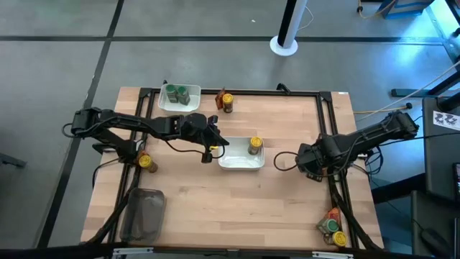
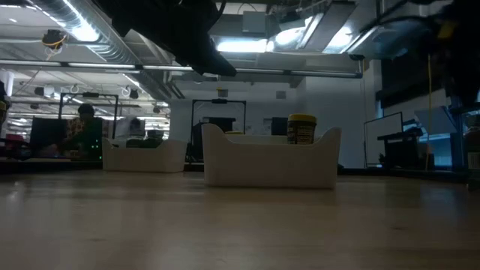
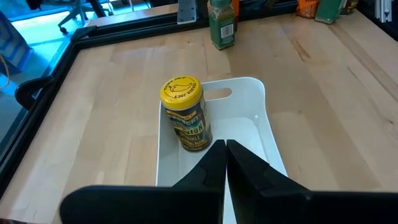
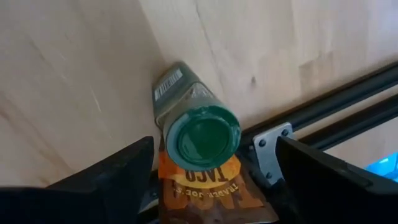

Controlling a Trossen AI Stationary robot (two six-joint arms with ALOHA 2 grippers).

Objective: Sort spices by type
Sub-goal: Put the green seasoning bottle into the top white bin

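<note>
Hovering at frame centre, the left tool [image 1: 215,142] is pinched closed and empty beside the white tray [image 1: 241,162] holding a yellow-lid jar [image 1: 254,146]. Right tool [image 4: 211,171], spread wide, should descend squarely around the green-lid jar [image 4: 199,127] standing beside a packet [image 4: 208,186].

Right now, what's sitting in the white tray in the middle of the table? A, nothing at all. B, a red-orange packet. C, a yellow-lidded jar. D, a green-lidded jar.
C: a yellow-lidded jar stands upright in the middle white tray, alone there in the left wrist view, with the left tool shut just above the tray's near end.
</note>
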